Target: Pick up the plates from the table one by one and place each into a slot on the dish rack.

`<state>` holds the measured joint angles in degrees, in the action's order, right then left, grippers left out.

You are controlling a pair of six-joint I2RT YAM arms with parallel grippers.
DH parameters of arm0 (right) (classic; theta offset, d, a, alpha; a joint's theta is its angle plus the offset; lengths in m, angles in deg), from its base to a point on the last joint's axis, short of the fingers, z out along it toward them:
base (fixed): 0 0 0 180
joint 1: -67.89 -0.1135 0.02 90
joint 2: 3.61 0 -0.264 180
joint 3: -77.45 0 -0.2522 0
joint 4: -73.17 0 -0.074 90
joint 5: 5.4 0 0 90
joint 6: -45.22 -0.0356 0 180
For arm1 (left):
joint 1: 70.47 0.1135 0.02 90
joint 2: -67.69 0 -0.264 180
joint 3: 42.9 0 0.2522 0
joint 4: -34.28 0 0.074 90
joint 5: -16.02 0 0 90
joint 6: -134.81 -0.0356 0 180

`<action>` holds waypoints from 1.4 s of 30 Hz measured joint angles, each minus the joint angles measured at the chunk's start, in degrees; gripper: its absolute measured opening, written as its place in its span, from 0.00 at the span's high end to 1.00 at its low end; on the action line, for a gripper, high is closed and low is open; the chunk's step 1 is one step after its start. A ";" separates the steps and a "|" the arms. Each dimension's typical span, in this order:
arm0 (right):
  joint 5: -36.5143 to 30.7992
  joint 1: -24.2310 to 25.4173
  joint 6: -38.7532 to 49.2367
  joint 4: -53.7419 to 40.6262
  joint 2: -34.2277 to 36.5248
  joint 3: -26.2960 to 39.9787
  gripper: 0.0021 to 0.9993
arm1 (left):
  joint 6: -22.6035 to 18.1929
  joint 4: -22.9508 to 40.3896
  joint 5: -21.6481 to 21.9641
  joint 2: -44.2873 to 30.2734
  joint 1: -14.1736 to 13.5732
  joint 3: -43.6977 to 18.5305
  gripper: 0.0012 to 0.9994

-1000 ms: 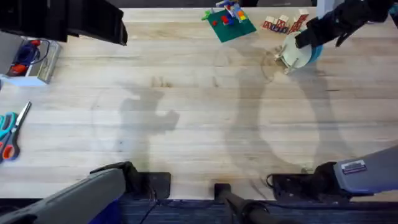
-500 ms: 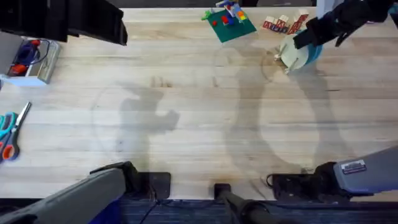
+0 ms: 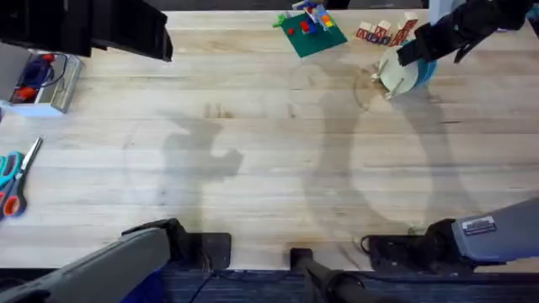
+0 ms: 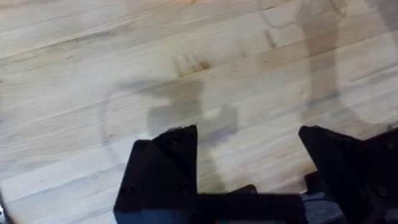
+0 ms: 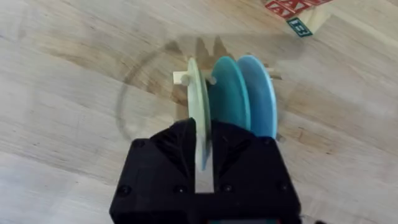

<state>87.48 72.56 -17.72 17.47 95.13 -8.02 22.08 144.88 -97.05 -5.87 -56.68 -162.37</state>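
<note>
At far right table (image 3: 253,151): right hand (image 5: 202,146) letting go of cream plate (image 5: 198,112) in dish rack (image 5: 181,78); left hand (image 4: 249,155) open.

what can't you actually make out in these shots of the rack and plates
- Dish rack, right wrist view: mostly hidden behind the three upright plates; just peg tips show.
- Cream plate, right wrist view: its lower edge is covered by the right gripper, so its seating in a slot is unclear.
- Teal plate: partly hidden by the cream plate.
- Overhead view: the right arm covers much of the rack.
- Blocks: cut off by the edge.
</note>
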 joint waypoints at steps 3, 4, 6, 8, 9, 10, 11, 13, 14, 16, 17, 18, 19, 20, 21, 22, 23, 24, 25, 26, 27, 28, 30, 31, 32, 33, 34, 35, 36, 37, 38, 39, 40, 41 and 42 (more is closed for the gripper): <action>0.00 0.00 0.01 -0.01 -0.24 0.00 0.84 | 0.00 0.00 0.00 0.02 0.00 0.00 0.01; 0.00 0.00 0.01 0.00 -0.58 0.00 0.84 | 0.01 0.00 0.00 0.02 0.01 0.00 0.01; 0.00 0.00 0.01 -0.02 -1.79 0.00 0.83 | 0.01 0.00 0.00 0.01 0.01 0.00 0.01; 0.00 0.00 0.01 0.00 -3.74 0.00 0.83 | -0.01 0.00 0.00 0.00 -0.01 0.00 0.01; 0.00 0.00 0.01 0.00 -4.69 0.00 0.83 | -0.01 0.00 0.00 0.02 -0.01 0.00 0.01; 0.00 0.00 0.01 0.00 -5.82 0.00 0.83 | 0.01 0.00 0.00 0.00 0.00 0.00 0.01; 0.00 0.00 0.01 -0.02 -6.83 0.00 0.83 | 0.01 0.00 0.00 0.00 0.01 0.00 0.01; 0.02 0.00 0.02 -0.10 -8.90 0.02 0.80 | 0.01 0.00 0.00 0.01 0.01 0.00 0.01; 0.02 0.00 0.01 -0.21 -9.83 0.02 0.79 | 0.01 0.00 0.00 0.02 -0.01 0.00 0.01; 0.04 0.00 -0.01 -0.76 -11.79 0.02 0.75 | 0.01 0.00 0.00 0.00 0.01 0.00 0.01; 0.10 0.00 0.01 -1.18 -12.76 0.02 0.72 | 0.01 0.00 0.00 0.00 0.00 0.00 0.01; 0.15 0.00 -0.01 -1.69 -13.76 0.02 0.69 | 0.01 0.00 0.00 0.02 -0.01 0.00 0.01; 0.17 0.00 -0.01 -2.36 -14.92 0.02 0.65 | 0.01 0.00 0.00 0.00 -0.01 0.00 0.01; 0.17 0.00 0.01 -3.00 -16.02 0.02 0.62 | 0.00 0.00 0.00 0.01 0.01 0.00 0.01; 0.17 0.00 0.02 -3.69 -17.22 0.02 0.58 | 0.01 0.00 0.00 0.00 0.01 0.00 0.01; 0.19 0.00 0.01 -4.56 -18.41 0.02 0.54 | 0.01 0.00 0.00 0.02 -0.01 0.00 0.01; 0.19 0.00 0.03 -6.31 -20.83 0.02 0.47 | 0.01 0.00 0.00 0.02 0.01 0.00 0.01; 0.20 0.00 0.12 -7.04 -21.92 0.02 0.42 | 0.01 0.00 0.00 0.00 -0.01 0.00 0.01; 0.20 0.00 0.11 -7.94 -23.24 0.02 0.38 | 0.01 0.00 0.00 0.00 0.01 0.00 0.01; 0.21 0.00 0.10 -9.98 -27.04 0.02 0.23 | 0.01 0.00 0.00 0.02 -0.01 0.00 0.01; 0.22 0.00 0.10 -10.44 -28.16 0.02 0.14 | 0.01 0.00 0.00 0.02 0.00 0.00 0.01; 0.18 0.00 0.25 -10.92 -29.48 0.02 0.04 | -0.01 0.00 0.00 0.02 0.01 0.00 0.01; 0.21 0.00 0.25 -11.96 -31.80 0.02 0.01 | 0.01 0.00 0.00 0.00 0.01 0.00 0.01; 0.22 0.00 0.24 -12.61 -33.03 0.02 0.01 | 0.01 0.00 0.00 0.00 0.01 0.00 0.01; 0.22 0.00 0.25 -13.27 -34.14 0.02 0.00 | 0.01 0.00 0.00 0.02 -0.01 0.00 0.01; 0.22 0.00 0.25 -14.06 -35.35 0.02 0.00 | 0.01 0.00 0.00 0.01 0.01 0.00 0.01; 0.22 0.00 0.24 -14.90 -36.45 0.02 0.00 | 0.01 0.00 0.00 0.00 0.01 0.00 0.01; 0.21 0.00 0.24 -15.75 -37.52 0.02 0.00 | 0.01 0.00 0.00 0.02 0.00 0.00 0.01; 0.22 0.00 0.25 -16.54 -38.54 0.02 0.00 | 0.01 0.00 0.00 0.00 0.01 0.00 0.01; 0.22 0.00 0.25 -17.43 -39.62 0.02 0.00 | 0.01 0.00 0.00 0.02 -0.01 0.00 0.01; 0.21 0.00 0.24 -18.21 -40.56 0.02 0.00 | 0.01 0.00 0.00 0.00 0.00 0.00 0.01; 0.22 0.00 0.25 -18.91 -41.30 0.02 0.00 | 0.01 0.00 0.00 0.02 0.01 0.00 0.01; 0.20 0.00 0.23 -19.89 -42.20 0.02 0.00 | -0.01 0.00 0.00 0.00 0.01 0.00 0.01; 0.22 0.00 0.24 -20.76 -42.89 0.02 0.00 | 0.01 0.00 0.00 0.01 0.01 0.00 0.01; 0.22 0.00 0.24 -21.67 -43.54 0.02 0.00 | -0.01 0.00 0.00 0.01 0.01 0.00 0.01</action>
<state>87.70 72.56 -17.48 -4.20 51.59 -7.99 22.07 144.88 -97.05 -5.87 -56.67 -162.37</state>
